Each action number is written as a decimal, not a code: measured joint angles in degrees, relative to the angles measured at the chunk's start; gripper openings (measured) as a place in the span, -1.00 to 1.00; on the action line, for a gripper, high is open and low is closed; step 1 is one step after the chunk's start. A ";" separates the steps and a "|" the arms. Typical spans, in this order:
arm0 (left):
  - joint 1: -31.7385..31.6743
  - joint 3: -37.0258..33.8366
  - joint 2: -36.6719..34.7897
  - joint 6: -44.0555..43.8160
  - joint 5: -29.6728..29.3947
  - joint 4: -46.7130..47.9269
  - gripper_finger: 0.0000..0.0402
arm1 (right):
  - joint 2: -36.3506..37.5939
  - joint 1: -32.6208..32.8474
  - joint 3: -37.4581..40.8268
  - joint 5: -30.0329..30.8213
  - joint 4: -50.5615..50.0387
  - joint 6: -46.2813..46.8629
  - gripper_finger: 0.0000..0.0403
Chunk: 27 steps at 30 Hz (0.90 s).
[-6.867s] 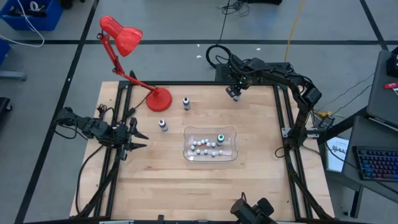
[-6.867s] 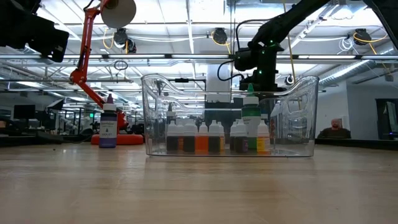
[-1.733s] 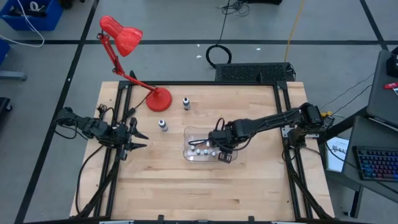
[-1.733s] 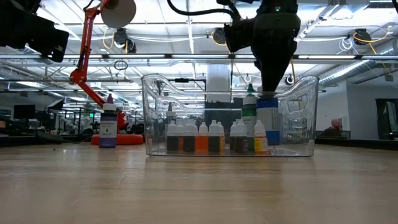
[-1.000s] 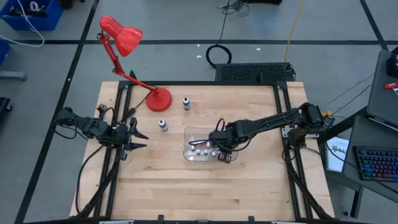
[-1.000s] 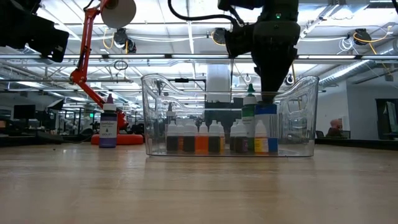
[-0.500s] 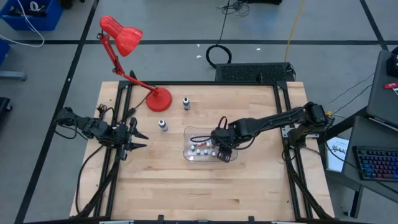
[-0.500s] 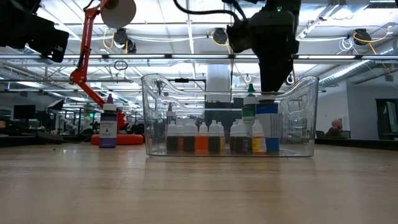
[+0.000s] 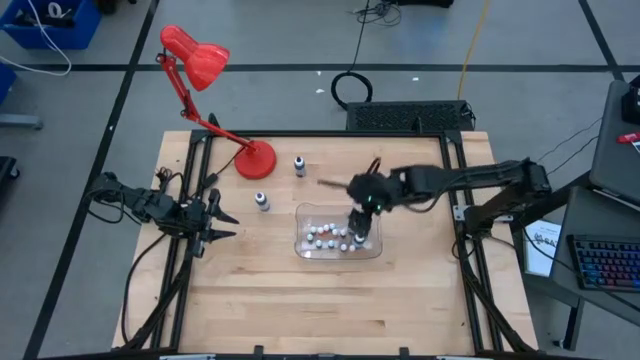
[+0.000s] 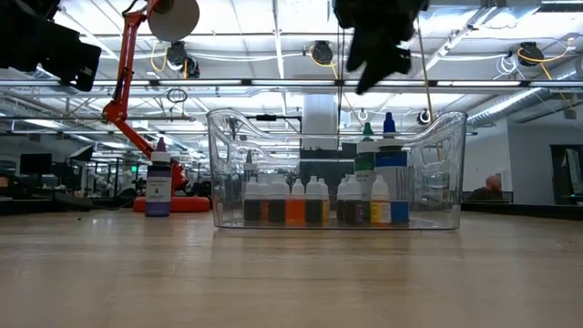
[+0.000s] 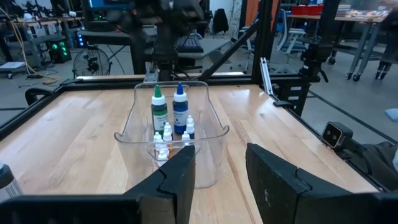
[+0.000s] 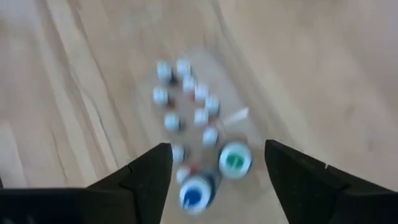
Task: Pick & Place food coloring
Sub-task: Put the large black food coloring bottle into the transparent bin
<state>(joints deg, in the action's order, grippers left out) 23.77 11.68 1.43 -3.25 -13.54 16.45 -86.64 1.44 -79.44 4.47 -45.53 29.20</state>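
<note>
the right gripper (image 12: pixel 214 163) hung spread and empty above the bin (image 9: pixel 300 212), the blue-capped bottle (image 10: pixel 390 182) upright inside by the green one (image 10: pixel 366 178). it should lift straight up (no brushing caps). the left gripper (image 11: pixel 216 167) waited at the table's left edge, part open, holding nothing.

Clear bin (image 10: pixel 437 173); blue-capped bottle (image 10: pixel 390 178), green-capped bottle (image 10: pixel 366 169); red lamp (image 9: pixel 205 85); pale wood table (image 9: pixel 300 300).
</note>
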 joint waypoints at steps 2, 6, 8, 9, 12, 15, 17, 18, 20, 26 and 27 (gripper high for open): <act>-0.02 0.00 0.00 0.00 0.00 0.00 -0.28 | 1.11 -2.33 -0.67 -0.26 2.58 -4.10 0.17; -0.02 0.00 0.00 0.00 0.00 0.00 -0.28 | 0.66 -6.95 -6.15 0.13 4.91 -14.01 0.16; -0.01 0.00 0.01 0.00 0.00 0.00 -0.28 | -0.47 -9.07 -9.17 0.20 8.06 -18.92 0.16; -0.01 0.00 0.01 0.00 0.00 -0.01 -0.28 | -1.24 -10.02 -10.57 0.20 9.34 -21.16 0.16; -0.01 0.00 0.02 0.00 0.00 0.01 -0.28 | -3.99 -12.78 -15.06 0.20 12.57 -26.51 0.16; -0.01 0.00 0.02 0.00 0.00 0.00 -0.28 | -7.95 -16.05 -18.86 0.18 12.65 -29.55 0.16; -0.02 0.00 0.02 0.00 0.00 0.00 -0.28 | -11.31 -18.44 -20.37 0.17 12.75 -30.01 0.16; 0.00 0.00 0.02 0.00 0.01 0.00 -0.28 | -13.20 -19.57 -20.76 -0.02 12.84 -30.05 0.16; -0.01 0.00 0.02 0.00 0.00 0.00 -0.28 | -16.78 -21.50 -21.07 -0.87 14.26 -30.11 0.16; -0.02 0.00 0.02 0.00 0.00 0.00 -0.28 | -27.25 -24.33 -21.07 -6.19 20.64 -31.86 0.16; 0.00 0.00 0.02 0.00 0.00 0.02 -0.28 | -28.49 -24.53 -21.07 -6.31 21.81 -32.03 0.16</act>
<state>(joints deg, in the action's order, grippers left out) 23.77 11.68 1.45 -3.25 -13.54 16.47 -115.12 -23.10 -100.51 -1.84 -23.72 -2.82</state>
